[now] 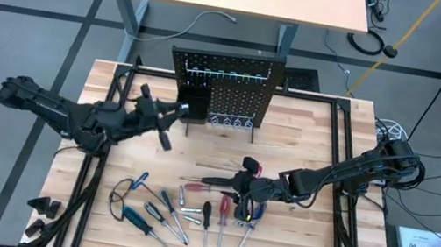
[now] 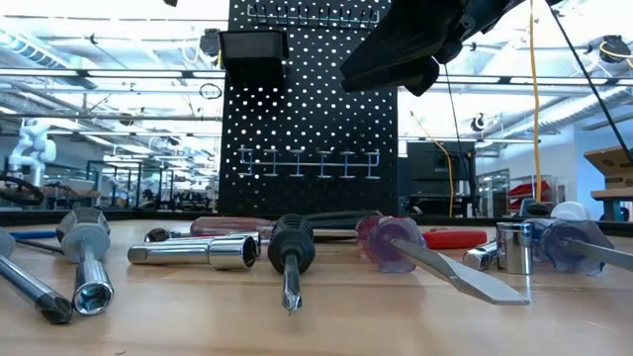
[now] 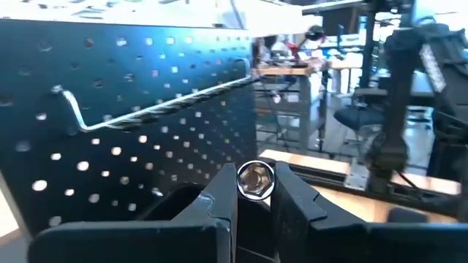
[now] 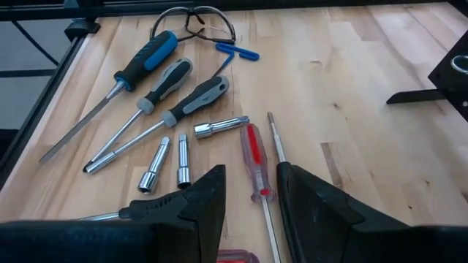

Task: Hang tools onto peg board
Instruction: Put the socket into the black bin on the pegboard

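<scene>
Three loose sockets (image 4: 182, 161) lay below the right gripper (image 4: 251, 191), jaws apart and empty; left gripper (image 3: 254, 208) clamped one socket (image 3: 255, 179) beside the peg board (image 3: 110, 139).

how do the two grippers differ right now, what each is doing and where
The left gripper is up beside the peg board, shut on a silvery socket; the right gripper is low over the loose tools on the table, holding nothing. The left's fingers pinch close around the socket; the right's fingers stand apart with a red-handled screwdriver lying beyond them. Both are dark two-finger grippers.
</scene>
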You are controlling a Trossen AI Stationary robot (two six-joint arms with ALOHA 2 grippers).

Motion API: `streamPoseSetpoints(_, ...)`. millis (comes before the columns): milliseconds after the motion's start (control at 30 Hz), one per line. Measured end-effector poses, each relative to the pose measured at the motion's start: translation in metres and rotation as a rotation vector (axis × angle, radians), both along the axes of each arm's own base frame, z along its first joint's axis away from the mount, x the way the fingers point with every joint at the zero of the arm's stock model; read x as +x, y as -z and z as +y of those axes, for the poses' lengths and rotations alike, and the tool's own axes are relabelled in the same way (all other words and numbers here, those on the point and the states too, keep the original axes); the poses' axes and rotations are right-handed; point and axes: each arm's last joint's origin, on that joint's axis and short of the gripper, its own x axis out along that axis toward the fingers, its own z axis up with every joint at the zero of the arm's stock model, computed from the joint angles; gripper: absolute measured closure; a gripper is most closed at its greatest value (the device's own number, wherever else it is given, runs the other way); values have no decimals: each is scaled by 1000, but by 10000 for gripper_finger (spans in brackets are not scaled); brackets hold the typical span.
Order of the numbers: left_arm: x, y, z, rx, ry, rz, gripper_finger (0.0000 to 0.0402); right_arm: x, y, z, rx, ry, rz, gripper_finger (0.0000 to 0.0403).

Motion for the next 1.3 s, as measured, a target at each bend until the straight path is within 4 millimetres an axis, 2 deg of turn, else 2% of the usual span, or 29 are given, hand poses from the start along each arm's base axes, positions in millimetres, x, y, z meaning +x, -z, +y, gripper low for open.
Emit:
streamPoseSetpoints(500, 3, 9, 13, -85, -24, 33, 347, 2, 0, -8, 0, 24, 0, 266)
streamPoseSetpoints(600, 3, 11, 15, -85, -35, 57, 324, 2, 0, -8, 5, 27, -1, 266)
streamPoseSetpoints(767, 3, 12, 19, -85, -61, 57, 255, 3, 0, -8, 8, 30, -1, 266)
streamPoseSetpoints(867, 3, 12, 22, -88, -73, 54, 230, 3, 0, -8, 7, 30, 0, 266)
streamPoseSetpoints(1000, 3, 9, 23, -108, -81, 37, 219, 1, 2, -9, 3, 32, 23, 266)
streamPoseSetpoints(1167, 1, -6, 22, -105, -74, 31, 217, -2, 5, -6, 12, 33, 63, 266)
streamPoseSetpoints(1300, 0, -11, 9, -65, -13, 48, 217, -6, 8, 0, 26, 29, 102, 266)
